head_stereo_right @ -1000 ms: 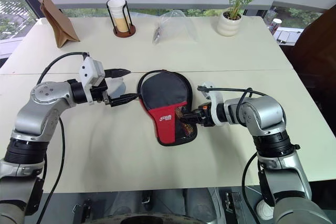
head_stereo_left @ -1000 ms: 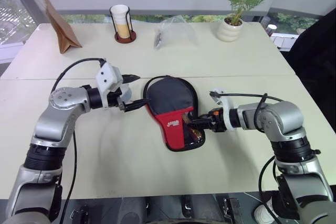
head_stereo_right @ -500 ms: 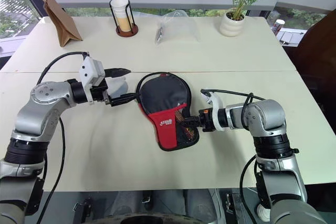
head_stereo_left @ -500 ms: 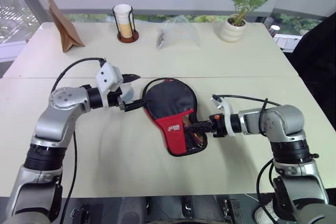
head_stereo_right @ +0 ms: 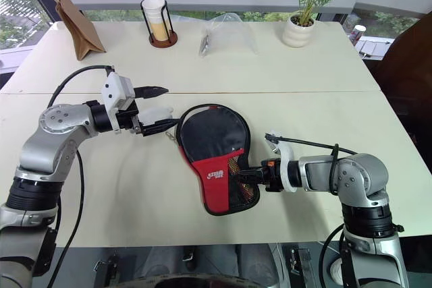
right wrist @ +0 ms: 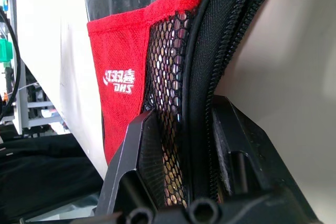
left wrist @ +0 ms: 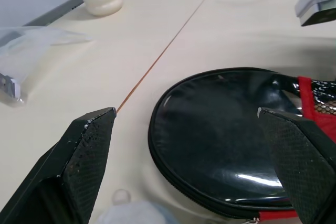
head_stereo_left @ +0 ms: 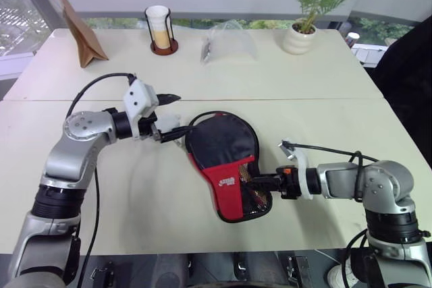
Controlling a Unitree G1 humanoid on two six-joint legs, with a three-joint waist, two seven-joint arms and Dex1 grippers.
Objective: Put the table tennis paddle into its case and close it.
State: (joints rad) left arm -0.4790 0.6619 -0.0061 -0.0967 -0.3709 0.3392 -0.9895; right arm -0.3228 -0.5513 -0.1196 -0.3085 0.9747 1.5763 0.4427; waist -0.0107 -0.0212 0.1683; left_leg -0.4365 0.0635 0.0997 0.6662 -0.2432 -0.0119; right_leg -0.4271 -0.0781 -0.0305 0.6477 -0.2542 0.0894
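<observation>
The case (head_stereo_left: 223,143), a black paddle-shaped zip pouch with a red panel, mesh pocket and white logo, lies flat mid-table. My right gripper (head_stereo_left: 258,182) is shut on the zipped rim at its narrow end; the right wrist view shows both fingers (right wrist: 149,156) pinching the mesh and zipper edge. My left gripper (head_stereo_left: 177,115) hovers open just off the case's round end, and its left wrist view shows the black fingers (left wrist: 84,150) wide apart with the case (left wrist: 220,145) between and beyond them, untouched. The table tennis paddle is hidden; something brownish shows behind the mesh.
Along the far side of the table (head_stereo_left: 337,85) stand a brown paper bag (head_stereo_left: 77,28), a cup in a dark holder (head_stereo_left: 160,28), a clear plastic bag (head_stereo_left: 228,38) and a potted plant (head_stereo_left: 304,28). A small white object (head_stereo_right: 156,112) sits under my left gripper.
My right gripper has drawn back toward the table's near edge, dragging the case's narrow end with it. The case has slid nearer and turned a little. The left arm has stayed still.
</observation>
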